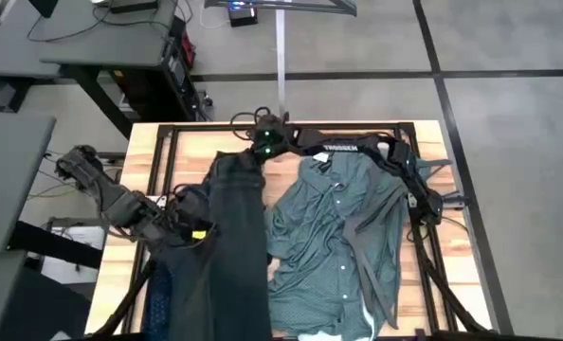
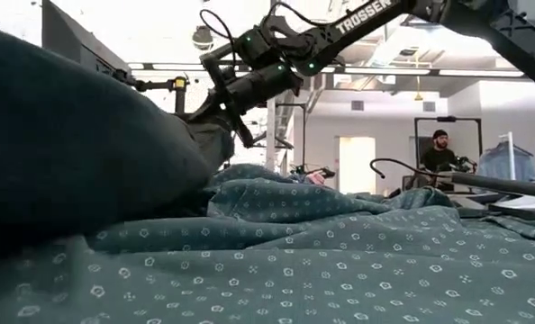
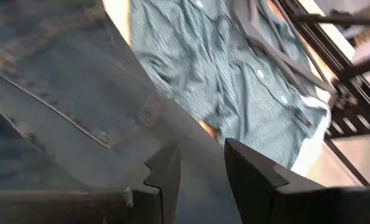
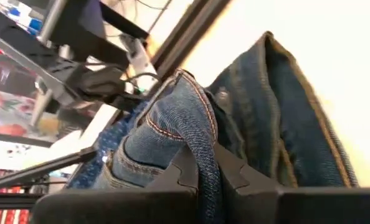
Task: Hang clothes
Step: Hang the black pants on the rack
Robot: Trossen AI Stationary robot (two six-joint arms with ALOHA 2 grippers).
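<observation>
While its jaws pinch the waistband, the right gripper (image 4: 205, 167) holds the long dark blue jeans (image 1: 232, 246) up at the far middle of the wooden tabletop (image 1: 149, 142), likely to lift them for hanging. The left gripper (image 3: 200, 168) hangs over the jeans on the left, jaws apart, holding nothing. Beside the jeans, on the right, lies the teal-green button-up shirt (image 1: 334, 232). Only the right wrist view shows the pinch. The low view shows the shirt's tiny pattern.

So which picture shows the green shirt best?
The high view: the whole teal-green shirt lies spread beside the jeans. The low view shows only its patterned folds up close, the left wrist view a part, the right wrist view none.
</observation>
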